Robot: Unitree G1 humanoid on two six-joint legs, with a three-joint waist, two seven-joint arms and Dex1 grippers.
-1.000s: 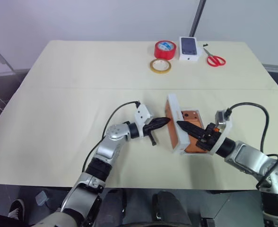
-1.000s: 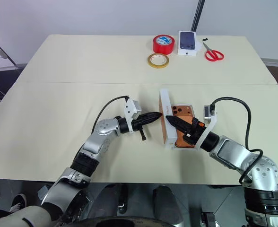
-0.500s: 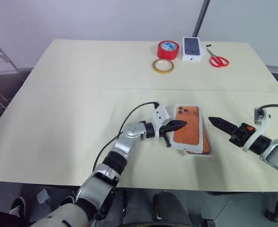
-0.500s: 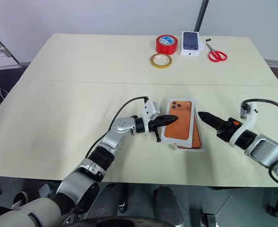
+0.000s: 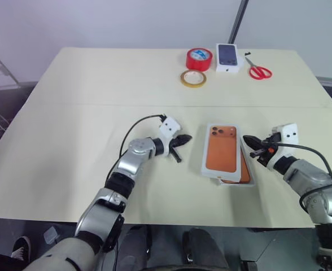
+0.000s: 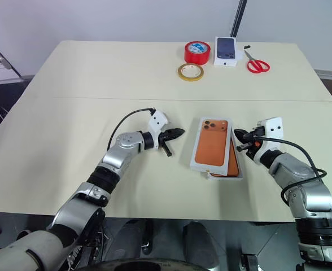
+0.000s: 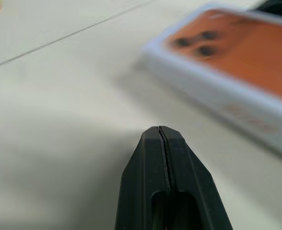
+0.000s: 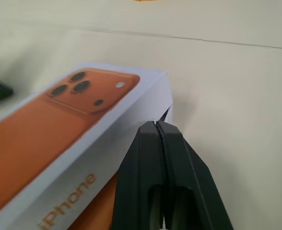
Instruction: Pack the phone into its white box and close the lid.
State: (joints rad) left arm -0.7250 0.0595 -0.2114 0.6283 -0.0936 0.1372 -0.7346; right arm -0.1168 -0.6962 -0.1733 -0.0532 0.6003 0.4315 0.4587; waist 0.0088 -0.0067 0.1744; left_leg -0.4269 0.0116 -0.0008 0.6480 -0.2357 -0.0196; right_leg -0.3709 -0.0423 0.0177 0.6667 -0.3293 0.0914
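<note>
Two black-fingered grippers of mine hang low over the cream cloth-covered table (image 5: 98, 84), and both are pinched shut with nothing between the fingers. My left gripper (image 5: 183, 139) points toward the package from its left side. It is near the package but apart from it, with bare cloth between.

Next comes the white cardboard lid (image 5: 221, 155), printed on top with an orange phone picture. It lies flat but askew on the shallow white box (image 5: 234, 183), not seated square. A strip of the orange-copper phone (image 5: 245, 169) peeks out past the lid's right edge.

My right gripper (image 5: 247, 139) sits just beside the lid's far right corner. I cannot tell whether the tips touch it.

Well apart, at the table's far edge, lie a yellow tape ring (image 5: 192, 78), a red tape roll (image 5: 199, 58), a thicker white box with a dark phone picture (image 5: 227, 56) and red-handled scissors (image 5: 258, 71).
</note>
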